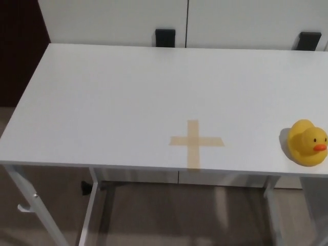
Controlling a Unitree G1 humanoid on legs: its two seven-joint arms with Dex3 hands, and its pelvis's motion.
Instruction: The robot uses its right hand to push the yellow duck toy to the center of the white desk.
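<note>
- yellow duck toy [307, 142] sits upright on white surface [128, 97], far right, close to front edge, at picture's right border
- orange beak points right
- tan tape cross [196, 142] on surface near front edge, roughly mid-width; duck well apart, to its right
- neither robot hand visible in head view, so open/closed state can't be told
- two black brackets [165, 37] behind back edge against white panels
- surface's metal legs [92, 205] and floor below

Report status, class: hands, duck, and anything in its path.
Both hands out of view. Yellow duck upright near the white desk's front right edge, untouched. Tape cross to its left; nothing between them.
</note>
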